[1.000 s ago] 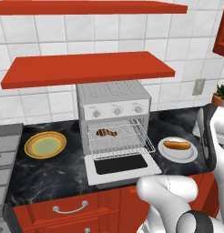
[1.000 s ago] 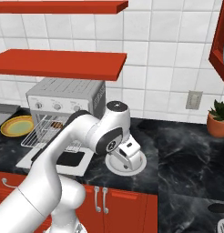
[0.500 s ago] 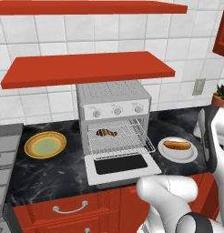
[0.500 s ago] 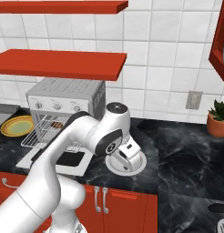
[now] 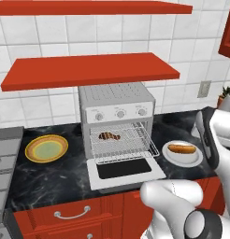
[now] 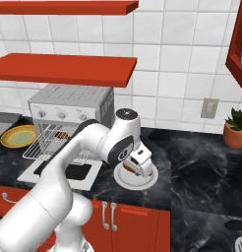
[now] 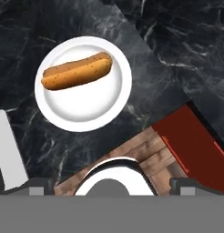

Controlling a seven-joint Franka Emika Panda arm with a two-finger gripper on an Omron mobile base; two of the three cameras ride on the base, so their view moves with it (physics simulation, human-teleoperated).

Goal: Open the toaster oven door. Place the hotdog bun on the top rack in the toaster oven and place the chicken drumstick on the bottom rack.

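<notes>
toaster oven [image 5: 117, 105] stands at the worktop's [image 5: 51, 179] back edge, toaster oven door [image 5: 125, 170] folded down flat. chicken drumstick [image 5: 109, 136] lies on a rack inside. hotdog bun [image 7: 77, 71] rests on a white plate [image 7: 86, 111] right of the oven, near the front edge. gripper [image 7: 107, 184] hovers above the plate, jaws spread wide, empty.

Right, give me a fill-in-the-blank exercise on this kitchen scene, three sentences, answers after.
1. The silver-grey toaster oven has its white-framed glass door folded ____.
2. The brown chicken drumstick lies on a wire rack inside the ____.
3. The tan hotdog bun rests on a round ____ plate, under the open gripper.

Answers: down; oven; white
</notes>
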